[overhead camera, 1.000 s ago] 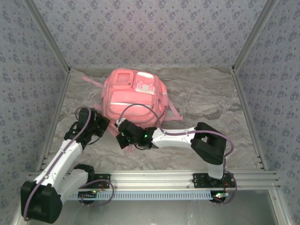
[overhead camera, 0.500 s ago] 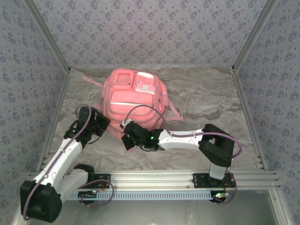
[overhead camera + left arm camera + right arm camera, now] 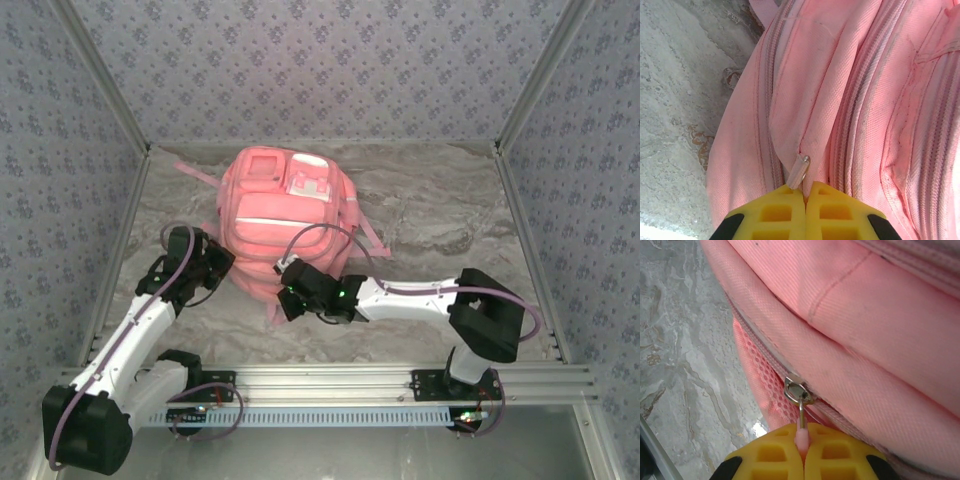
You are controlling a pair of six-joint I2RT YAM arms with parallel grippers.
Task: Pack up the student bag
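Left pincer (image 3: 805,192): yellow tips pressed together beside a small metal zip pull (image 3: 801,169), low on the bag's left flank.

Student bag (image 3: 285,205) lies mid-tabletop (image 3: 440,230), front pockets up. Straps (image 3: 196,172) splay out to the far left and to the right. The fabric is soft and woven, and it slumps and creases. It is probably light and floppy, so the body will likely fold rather than resist a tug. The zip pulls look like the firmest holds, since loose cloth would bunch.

Right pincer (image 3: 803,445): tips closed on a pink pull tab (image 3: 801,433) hanging from a metal slider (image 3: 798,389) at the bag's near edge. Mesh (image 3: 757,375) shows beneath the zip line.

Judgement: running one zip needs the other side anchored, else the whole bag drags across the smooth marbled surface.
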